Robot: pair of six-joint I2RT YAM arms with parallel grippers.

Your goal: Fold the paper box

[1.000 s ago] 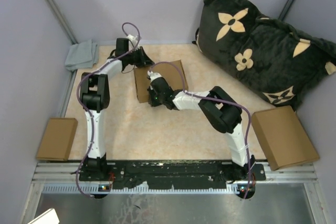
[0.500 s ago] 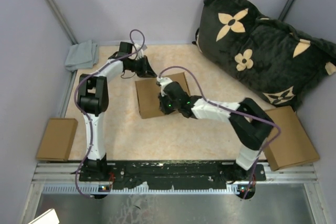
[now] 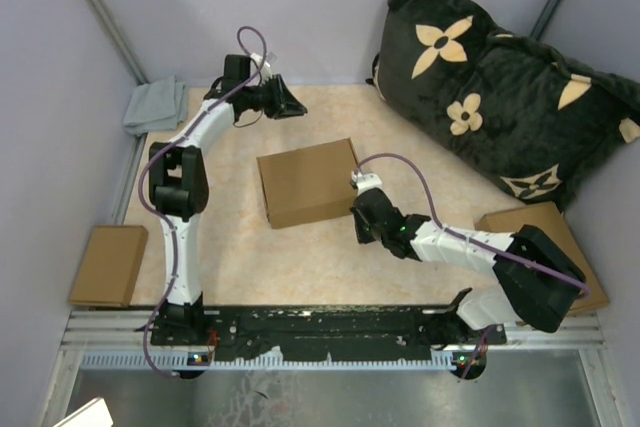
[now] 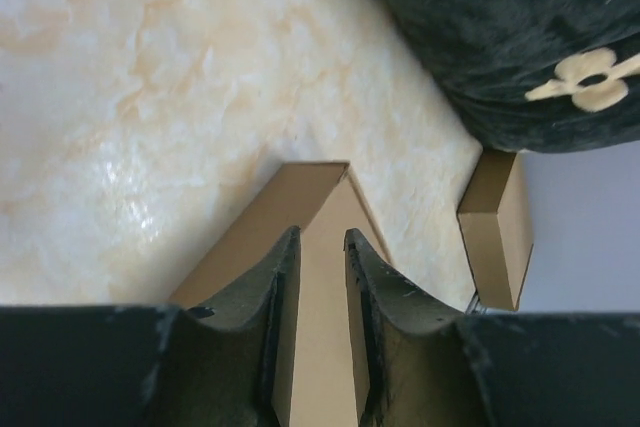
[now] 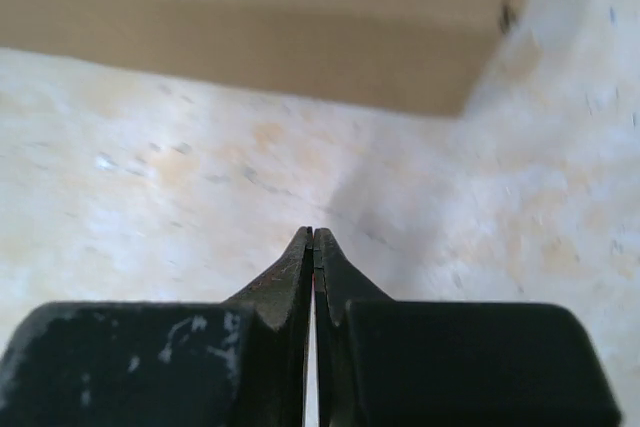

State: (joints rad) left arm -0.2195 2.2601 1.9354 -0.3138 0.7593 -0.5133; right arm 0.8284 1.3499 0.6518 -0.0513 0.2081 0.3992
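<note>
The paper box [image 3: 308, 182] lies shut as a shallow brown mailer in the middle of the table. My left gripper [image 3: 296, 107] hangs behind it near the back wall, clear of it. In the left wrist view my left gripper [image 4: 320, 237] has its jaws a narrow gap apart and empty, with the box [image 4: 300, 192] beyond them. My right gripper [image 3: 358, 227] is low over the table just off the box's front right corner. In the right wrist view it [image 5: 313, 234] is shut on nothing, with the box's side wall [image 5: 260, 37] ahead.
A ready-made brown box [image 3: 540, 259] sits at the right edge, also in the left wrist view [image 4: 497, 232]. A smaller brown piece [image 3: 108, 264] lies at the left edge. A black flowered cushion [image 3: 500, 77] fills the back right. A grey cloth [image 3: 155, 104] lies back left.
My right gripper has drawn off the box top toward the front right. My left gripper has pulled back from the box's far edge toward the back wall.
</note>
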